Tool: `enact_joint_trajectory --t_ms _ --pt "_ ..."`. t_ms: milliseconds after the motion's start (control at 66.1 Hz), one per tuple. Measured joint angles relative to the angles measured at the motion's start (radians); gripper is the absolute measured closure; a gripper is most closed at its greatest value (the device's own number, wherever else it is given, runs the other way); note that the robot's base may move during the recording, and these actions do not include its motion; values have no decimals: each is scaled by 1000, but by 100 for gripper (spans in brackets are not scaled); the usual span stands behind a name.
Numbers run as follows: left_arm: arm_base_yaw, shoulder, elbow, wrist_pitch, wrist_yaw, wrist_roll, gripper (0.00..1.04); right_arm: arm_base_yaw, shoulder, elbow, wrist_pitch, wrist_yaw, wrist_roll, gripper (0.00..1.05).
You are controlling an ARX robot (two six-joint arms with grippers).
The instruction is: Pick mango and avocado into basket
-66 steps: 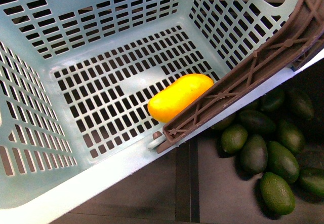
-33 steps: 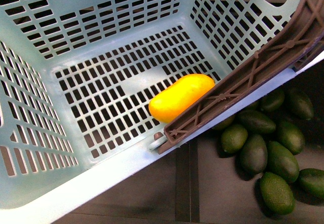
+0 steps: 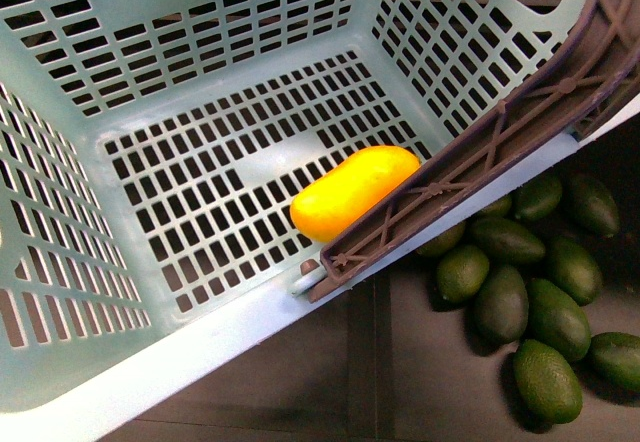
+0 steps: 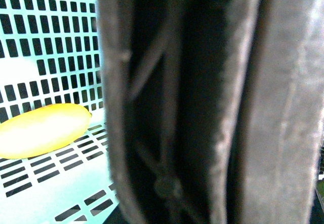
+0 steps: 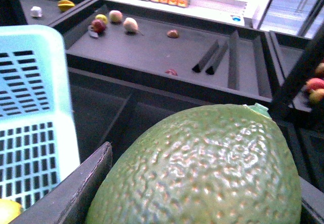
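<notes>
The teal basket [image 3: 120,52] fills the front view, tilted. The yellow mango [image 3: 355,192] lies on its slotted floor against the near wall, under the brown handle [image 3: 480,157]. It also shows in the left wrist view [image 4: 43,130]. My left gripper is shut on the basket handle [image 4: 192,102], which fills that view; its fingers are hidden. My right gripper is shut on the avocado [image 5: 202,168], which fills the right wrist view between two dark fingers [image 5: 76,188], next to the basket wall [image 5: 30,112]. Neither gripper shows in the front view.
Several loose dark green avocados [image 3: 525,302] lie in a dark bin right of the basket. In the right wrist view, dark display trays [image 5: 152,51] hold a few scattered fruits, with dividers [image 5: 223,54] and a shelf of bottles behind.
The basket has shifted very slightly; the mango stays in the same spot on its floor.
</notes>
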Motion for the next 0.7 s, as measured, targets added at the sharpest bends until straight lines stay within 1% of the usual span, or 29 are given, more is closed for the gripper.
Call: enact_joint_trajectory --t_ms 60,151,287,469,560,696 --pt "0 0 0 0 0 0 92 79 43 15 35 49 19 33" --pt "0 0 0 0 0 0 92 169 106 37 80 111 38 33" --pt "0 0 0 0 0 0 92 266 191 61 122 190 76 33" --pt "0 0 0 0 0 0 92 348 297 75 181 295 128 33" --pt "0 0 0 0 0 0 92 372 334 76 197 318 153 33" --pt "0 0 0 0 0 0 92 400 354 76 202 326 177 33"
